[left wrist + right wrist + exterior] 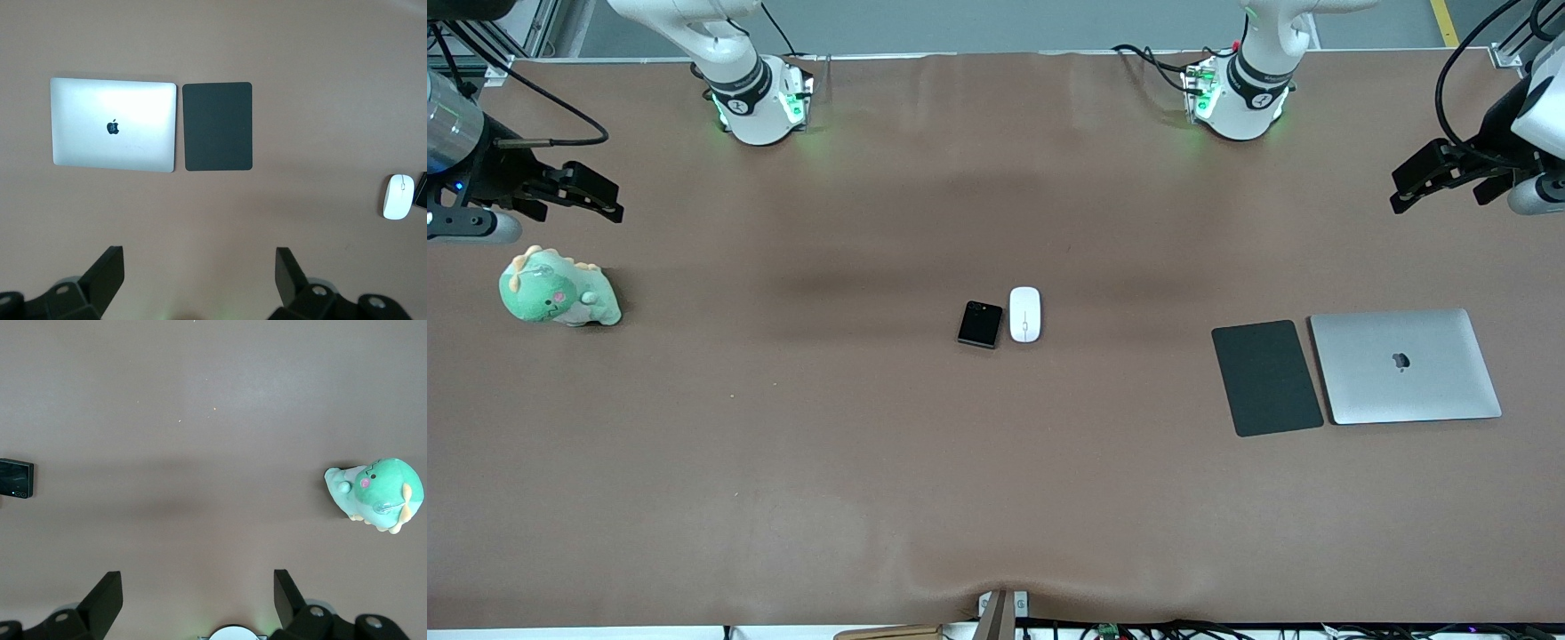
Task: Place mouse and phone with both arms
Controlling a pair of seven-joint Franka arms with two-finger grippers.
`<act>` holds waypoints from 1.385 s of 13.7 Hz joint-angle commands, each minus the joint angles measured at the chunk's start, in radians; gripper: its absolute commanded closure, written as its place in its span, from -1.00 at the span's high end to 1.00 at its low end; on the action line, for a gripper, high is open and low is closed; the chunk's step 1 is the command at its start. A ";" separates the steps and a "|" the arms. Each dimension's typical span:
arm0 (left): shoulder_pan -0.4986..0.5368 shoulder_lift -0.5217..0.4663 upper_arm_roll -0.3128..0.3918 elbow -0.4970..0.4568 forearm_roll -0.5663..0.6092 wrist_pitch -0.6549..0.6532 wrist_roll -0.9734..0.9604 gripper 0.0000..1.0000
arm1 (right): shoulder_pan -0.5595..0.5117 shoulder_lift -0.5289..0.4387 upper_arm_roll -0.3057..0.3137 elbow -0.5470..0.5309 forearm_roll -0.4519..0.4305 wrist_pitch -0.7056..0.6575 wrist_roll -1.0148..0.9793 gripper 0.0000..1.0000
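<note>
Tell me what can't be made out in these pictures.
- Phone: left wrist view's edge cuts it off.
- Mouse: outside the right wrist view, where the phone also meets the edge.
- Phone's lenses: too small in the front view.
- Laptop: closed, so screen and keys are hidden.

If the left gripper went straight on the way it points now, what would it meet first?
Probably bare table. The left gripper, open and empty, points down at the brown surface short of the dark-grey pad and laptop. Nothing lies between its fingers in the wrist view, though depth is hard to judge.
</note>
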 commanded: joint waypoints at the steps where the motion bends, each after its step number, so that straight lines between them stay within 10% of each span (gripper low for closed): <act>1: 0.005 0.010 -0.002 0.024 -0.014 -0.021 0.010 1.00 | -0.014 -0.010 0.009 -0.009 0.002 -0.001 0.013 1.00; 10: -0.010 0.036 -0.007 0.022 -0.015 -0.020 0.009 1.00 | -0.012 -0.006 0.011 -0.009 0.002 -0.001 0.013 1.00; 19: -0.079 0.271 -0.254 -0.074 -0.041 0.236 -0.232 1.00 | -0.011 0.013 0.009 -0.009 0.045 0.002 0.021 1.00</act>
